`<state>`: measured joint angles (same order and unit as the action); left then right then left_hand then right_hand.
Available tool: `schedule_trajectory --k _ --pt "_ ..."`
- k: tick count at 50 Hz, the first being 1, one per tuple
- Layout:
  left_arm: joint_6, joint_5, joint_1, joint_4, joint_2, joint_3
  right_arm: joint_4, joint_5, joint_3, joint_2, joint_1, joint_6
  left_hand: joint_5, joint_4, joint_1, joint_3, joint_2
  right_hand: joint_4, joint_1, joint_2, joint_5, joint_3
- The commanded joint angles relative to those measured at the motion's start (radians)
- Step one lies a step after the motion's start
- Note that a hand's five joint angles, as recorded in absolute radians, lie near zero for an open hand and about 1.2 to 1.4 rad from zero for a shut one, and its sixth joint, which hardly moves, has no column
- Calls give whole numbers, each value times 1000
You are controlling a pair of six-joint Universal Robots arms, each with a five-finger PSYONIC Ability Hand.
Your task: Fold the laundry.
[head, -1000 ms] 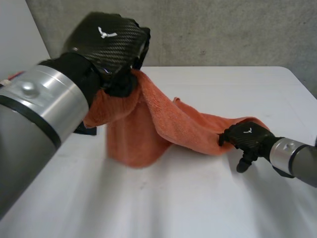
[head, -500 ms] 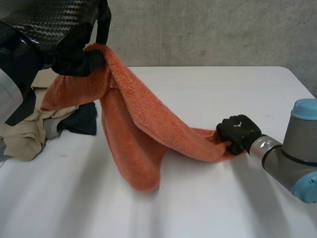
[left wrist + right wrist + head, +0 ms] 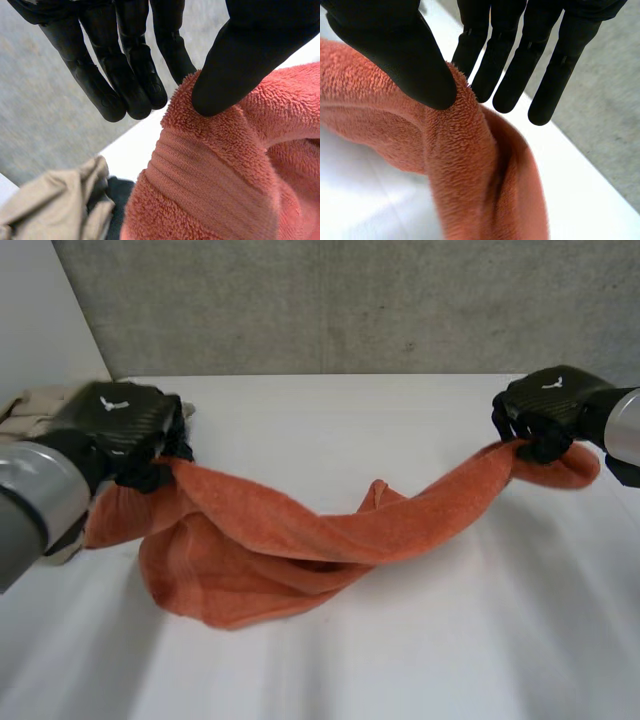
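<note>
Centre blocked: towel (image 3: pixel 300 540) strung 9 to 3 o'clock btwn left hand (image 3: pixel 120 425) and right hand (image 3: pixel 545 410), its slack hanging in the air toward 8. At 9 a clothes pile (image 3: pixel 30 405) crowds in, right by left hand. Bare table at 12 and 4–6 o'clock; wall (image 3: pixel 350 300) beyond 12.

Beige clothes (image 3: pixel 32 406) half hidden behind left hand (image 3: pixel 115 422)

Looks like a bare test lab: white table (image 3: pixel 400 660), raw concrete wall (image 3: pixel 350 300).

Bright, even light, soft shadow under the towel (image 3: pixel 290 535), mild glare on white table (image 3: pixel 400 650)
</note>
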<state>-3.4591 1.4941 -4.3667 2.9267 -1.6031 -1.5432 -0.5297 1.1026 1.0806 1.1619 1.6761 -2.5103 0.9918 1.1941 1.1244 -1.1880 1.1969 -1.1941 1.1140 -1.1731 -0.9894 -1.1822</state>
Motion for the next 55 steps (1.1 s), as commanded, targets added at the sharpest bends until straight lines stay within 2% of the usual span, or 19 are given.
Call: schedule_trajectory --k 1,3,4,8,11,14,18,22,27,29,34,40,41,43,44,45,47,48,55 --pt "-5 3 3 202 -253 187 190 123 -165 -175 77 -46 230 202 272 -208 199 -202 282 -223 -232 -214" --pt "-6 12 6 244 -285 257 302 160 -201 -179 83 -109 230 202 272 -208 199 -202 282 -223 -232 -214" --pt "-3 38 6 285 -300 334 420 204 -235 -176 88 -175 230 202 272 -208 199 -202 282 -223 -232 -214" --pt "12 125 3 376 -279 474 665 324 -321 -147 96 -310 230 202 272 -208 199 -202 282 -223 -232 -214" --pt "35 176 -2 436 -227 540 721 350 -378 -120 94 -343 230 202 272 -208 199 -202 282 -223 -232 -214" --pt "58 186 6 439 -192 560 694 327 -416 -111 99 -346 230 202 272 -208 199 -202 282 -223 -232 -214" --pt "77 149 30 368 -167 517 587 258 -424 -102 99 -347 230 202 272 -208 199 -202 282 -223 -232 -214" --pt "72 112 55 307 -163 382 481 214 -355 -96 82 -354 230 202 272 -208 199 -202 282 -223 -232 -214" --pt "37 103 47 369 -176 160 439 132 -169 -100 41 -312 230 202 272 -208 199 -202 282 -223 -232 -214" --pt "18 103 45 402 -208 106 447 105 -110 -110 28 -289 230 202 272 -208 199 -202 282 -223 -232 -214" --pt "-61 101 35 511 -409 20 500 33 68 -204 20 -196 230 202 272 -208 199 -202 282 -223 -232 -214" --pt "-132 97 22 480 -593 46 525 42 120 -332 19 -78 230 202 272 -208 199 -202 282 -223 -232 -214" --pt "-158 101 29 445 -606 60 507 45 127 -340 19 -55 140 112 182 -118 110 -202 282 -223 -232 -214" --pt "-176 103 33 408 -600 69 482 49 133 -335 17 -45 -188 -216 -146 210 -218 -190 270 -211 -220 -202" --pt "-183 103 36 393 -591 72 472 52 134 -327 17 -48 -352 -380 -310 374 -383 40 41 19 9 28" --pt "-184 103 38 370 -568 71 453 59 142 -308 14 -64 -569 -597 -527 591 -600 574 -494 553 544 562" --pt "-180 103 36 361 -537 69 442 71 157 -282 14 -87 -668 -695 -626 689 -698 951 -870 930 920 939" --pt "-176 104 38 361 -520 68 441 80 165 -266 13 -102 -688 -716 -647 710 -719 1020 -939 999 989 1008" --pt "-143 94 18 347 -358 -20 422 152 261 -118 -15 -234 -712 -740 -670 734 -743 1020 -939 999 989 1008"
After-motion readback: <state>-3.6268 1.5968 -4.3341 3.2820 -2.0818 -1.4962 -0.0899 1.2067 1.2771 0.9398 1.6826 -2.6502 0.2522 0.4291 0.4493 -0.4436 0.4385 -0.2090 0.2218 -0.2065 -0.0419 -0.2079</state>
